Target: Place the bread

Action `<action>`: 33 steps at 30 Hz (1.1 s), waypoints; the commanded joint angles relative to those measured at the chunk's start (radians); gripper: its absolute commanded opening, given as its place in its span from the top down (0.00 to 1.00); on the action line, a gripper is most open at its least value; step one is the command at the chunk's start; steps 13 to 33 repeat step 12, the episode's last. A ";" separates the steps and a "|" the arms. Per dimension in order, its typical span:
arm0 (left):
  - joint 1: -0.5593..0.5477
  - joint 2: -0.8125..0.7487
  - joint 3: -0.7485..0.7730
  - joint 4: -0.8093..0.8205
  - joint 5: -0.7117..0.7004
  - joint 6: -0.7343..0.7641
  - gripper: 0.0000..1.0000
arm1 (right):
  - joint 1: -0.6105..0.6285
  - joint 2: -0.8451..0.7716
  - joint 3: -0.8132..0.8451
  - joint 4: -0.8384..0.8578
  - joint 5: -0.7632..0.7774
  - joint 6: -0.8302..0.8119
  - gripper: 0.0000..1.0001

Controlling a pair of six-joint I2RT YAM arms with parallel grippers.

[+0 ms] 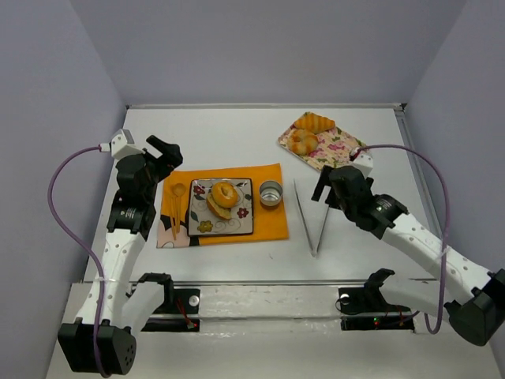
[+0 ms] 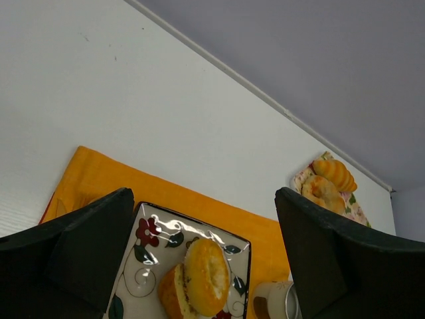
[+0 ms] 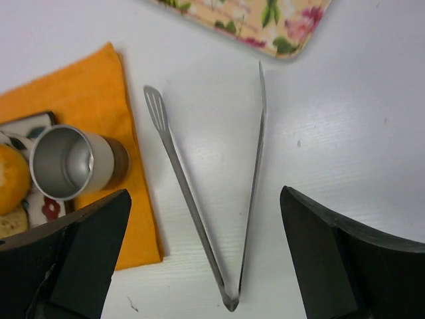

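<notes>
A bread roll (image 1: 224, 196) lies on the square flowered plate (image 1: 244, 223), leaning on a second piece; in the left wrist view the roll (image 2: 207, 274) shows on the plate (image 2: 149, 229). More bread (image 1: 312, 130) sits on the flowered tray (image 1: 335, 150) at the back right. My left gripper (image 1: 167, 156) hovers open left of the plate, nothing between its fingers (image 2: 93, 246). My right gripper (image 1: 325, 185) stands open above the metal tongs (image 1: 313, 217), which lie flat on the table. In the right wrist view the tongs (image 3: 199, 219) lie free between the fingers (image 3: 332, 259).
An orange mat (image 1: 268, 225) lies under the plate. On it stand a small metal cup (image 1: 271, 193) right of the plate and yellow cutlery (image 1: 175, 207) to its left. Purple walls enclose the table on three sides.
</notes>
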 commanded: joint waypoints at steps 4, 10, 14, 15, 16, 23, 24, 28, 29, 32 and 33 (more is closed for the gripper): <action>0.007 -0.016 -0.014 0.044 -0.003 0.003 0.01 | 0.000 -0.161 0.089 -0.009 0.249 -0.031 0.00; 0.007 -0.009 -0.013 0.042 -0.013 0.000 0.01 | 0.000 -0.223 0.041 -0.003 0.321 -0.017 0.00; 0.007 -0.003 -0.011 0.042 -0.014 0.000 0.01 | 0.000 -0.238 0.024 0.008 0.324 -0.020 0.00; 0.007 -0.003 -0.011 0.042 -0.014 0.000 0.01 | 0.000 -0.238 0.024 0.008 0.324 -0.020 0.00; 0.007 -0.003 -0.011 0.042 -0.014 0.000 0.01 | 0.000 -0.238 0.024 0.008 0.324 -0.020 0.00; 0.007 -0.003 -0.011 0.042 -0.014 0.000 0.01 | 0.000 -0.238 0.024 0.008 0.324 -0.020 0.00; 0.007 -0.003 -0.011 0.042 -0.014 0.000 0.01 | 0.000 -0.238 0.024 0.008 0.324 -0.020 0.00; 0.007 -0.003 -0.011 0.042 -0.014 0.000 0.01 | 0.000 -0.238 0.024 0.008 0.324 -0.020 0.00; 0.007 -0.003 -0.011 0.042 -0.014 0.000 0.01 | 0.000 -0.238 0.024 0.008 0.324 -0.020 0.00; 0.007 -0.003 -0.011 0.042 -0.014 0.000 0.01 | 0.000 -0.238 0.024 0.008 0.324 -0.020 0.00; 0.007 -0.003 -0.011 0.042 -0.014 0.000 0.01 | 0.000 -0.238 0.024 0.008 0.324 -0.020 0.00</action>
